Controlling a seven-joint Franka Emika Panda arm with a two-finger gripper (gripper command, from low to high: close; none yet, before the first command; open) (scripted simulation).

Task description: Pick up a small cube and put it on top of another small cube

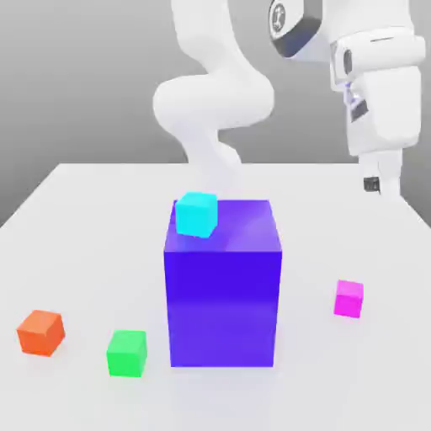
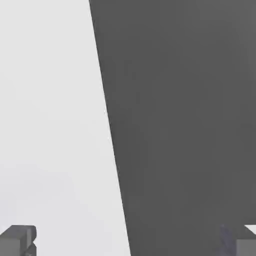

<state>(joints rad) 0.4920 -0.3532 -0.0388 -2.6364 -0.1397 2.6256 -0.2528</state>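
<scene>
The small cube (image 1: 348,298), plain magenta-pink, rests on the white table (image 1: 84,219) toward the exterior view's right, a short way from the big blue-violet block (image 1: 223,286). High above and behind it hangs my gripper (image 1: 380,183), pointing down near the table's far right edge, well clear of the cube. In the hand view my gripper (image 2: 131,242) is open, its two fingertips (image 2: 17,240) far apart with nothing between them, and beneath them lie the white table surface (image 2: 50,125) and the dark floor past its edge.
A cyan cube (image 1: 196,213) sits on top of the big block near the middle of its left edge. A green cube (image 1: 126,353) and an orange cube (image 1: 40,332) lie on the table at the front left. The white arm (image 1: 215,101) curves behind the block.
</scene>
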